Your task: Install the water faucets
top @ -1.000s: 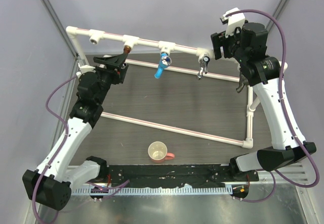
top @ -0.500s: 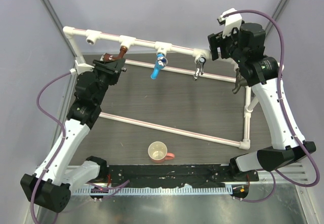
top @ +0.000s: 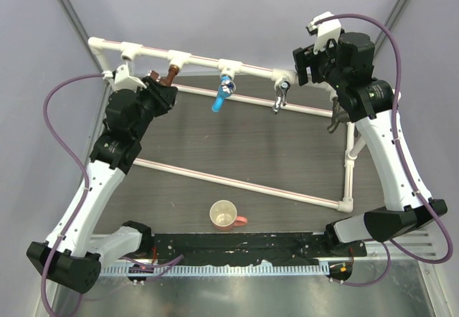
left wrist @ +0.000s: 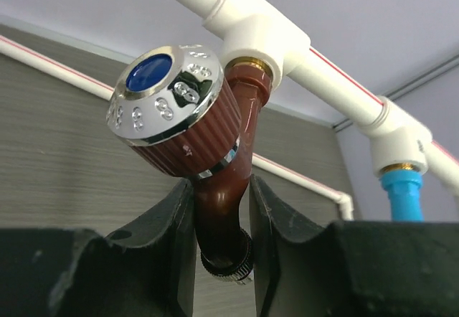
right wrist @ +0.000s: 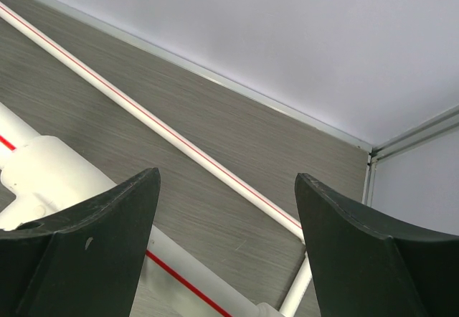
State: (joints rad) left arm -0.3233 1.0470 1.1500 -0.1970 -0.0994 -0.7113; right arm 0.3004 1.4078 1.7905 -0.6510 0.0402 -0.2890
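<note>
The reddish-brown copper faucet (top: 171, 73) hangs in a white tee socket (left wrist: 265, 41) on the top pipe rail (top: 201, 59). In the left wrist view its chrome-rimmed handle with a blue cap faces me and its spout (left wrist: 219, 209) points down. My left gripper (top: 162, 90) is shut on that spout, one finger (left wrist: 168, 245) on each side. The blue faucet (top: 221, 95) and the chrome faucet (top: 281, 96) hang from tees further right. My right gripper (top: 302, 67) is open and empty by the rail's right end, over the pipes (right wrist: 43, 166).
An empty tee socket (top: 130, 51) sits left of the copper faucet. A dark faucet-like piece (top: 336, 121) hangs by the right post. The pipe frame's lower bar (top: 237, 181) crosses the dark mat. A cream cup (top: 224, 215) stands near the front.
My left wrist has rolled while gripping the copper faucet, which turned with it. The rail shifted slightly left. The right arm barely moved.
</note>
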